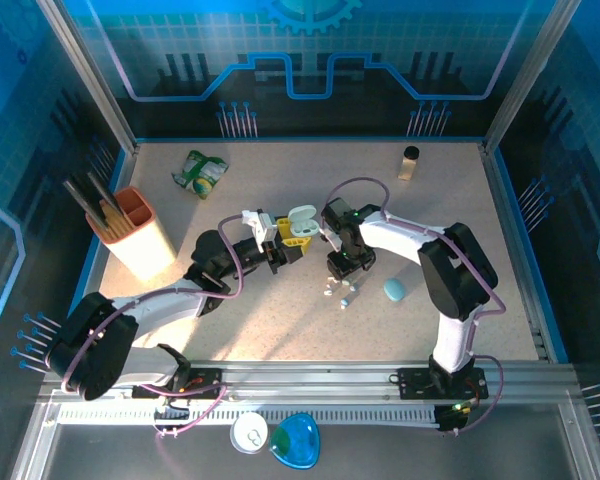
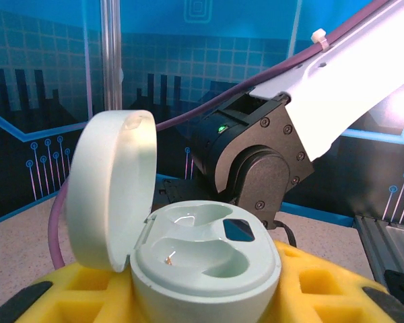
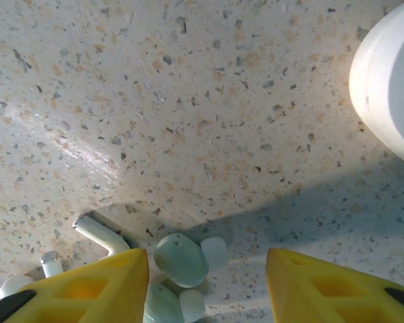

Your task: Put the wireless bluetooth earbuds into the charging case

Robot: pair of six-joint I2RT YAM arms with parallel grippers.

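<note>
- L arm (image 1: pixel 160 300): base near-left, is raised, reaches diagonally far-right to mid-scene.
- L gripper (image 1: pixel 285 240): at end of that reach, pointing right. Yellow fingers (image 2: pixel 323 289) clamped either side of the charging case (image 1: pixel 300 222), lid open & upright.
- R arm (image 1: pixel 460 280): base near-right, rises to a high elbow. White forearm runs left & a bit far to mid-scene, wrist bent downward.
- R gripper (image 1: pixel 342 265): points straight down, tips low, just right of L gripper. Yellow fingers (image 3: pixel 101 286) spread apart, gripping nothing.
- The 2 grippers are near each other but apart; R wrist sits just beyond L gripper.

open charging case (image 2: pixel 205 266) held in end effector (image 2: pixel 202 306)
</note>
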